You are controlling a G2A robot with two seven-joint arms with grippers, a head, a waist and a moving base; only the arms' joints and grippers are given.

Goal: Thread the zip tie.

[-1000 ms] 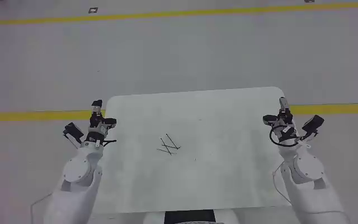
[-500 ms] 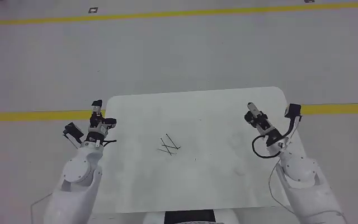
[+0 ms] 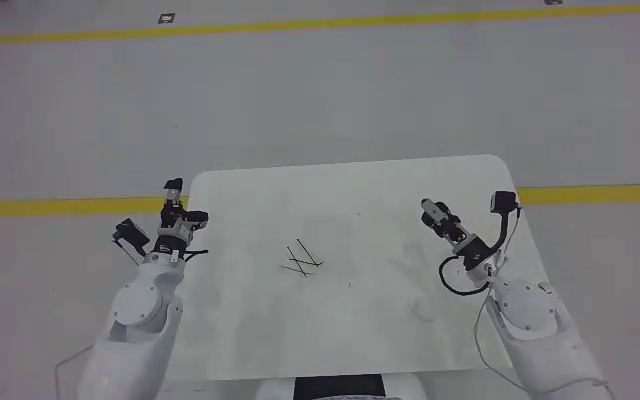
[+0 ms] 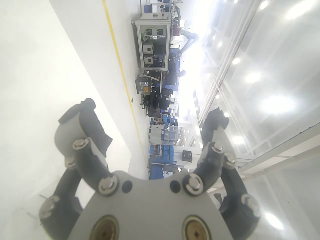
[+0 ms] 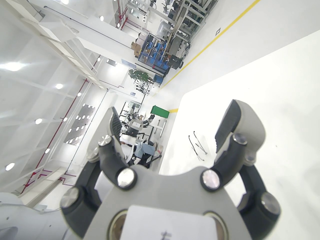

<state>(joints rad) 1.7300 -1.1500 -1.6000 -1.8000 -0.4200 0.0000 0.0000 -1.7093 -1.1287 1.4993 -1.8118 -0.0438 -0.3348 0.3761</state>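
You are starting with nothing in hand yet. The black zip ties (image 3: 303, 258) are lying flat near the middle of the table (image 3: 400, 200), a little toward its left side. They are crossing one another in a loose bunch, so you are probably going to have to single one out before any threading can begin.

The right gripper (image 5: 172, 116) is hovering over the right part of the table, inside its right edge. Its fingers are spread wide and holding nothing. It is aiming toward the table's far side and leftward, not at the ties, which are lying well apart from it. That pose is not yet suiting a pick, though the spread is leaving room to straddle a thin strap.

The left gripper (image 4: 151, 111) is hanging at the left edge of the table, also spread and empty. It is pointing toward the table's far side rather than at the ties. It is likely being kept out there to leave the middle of the table free, ready to take the tie's other end.
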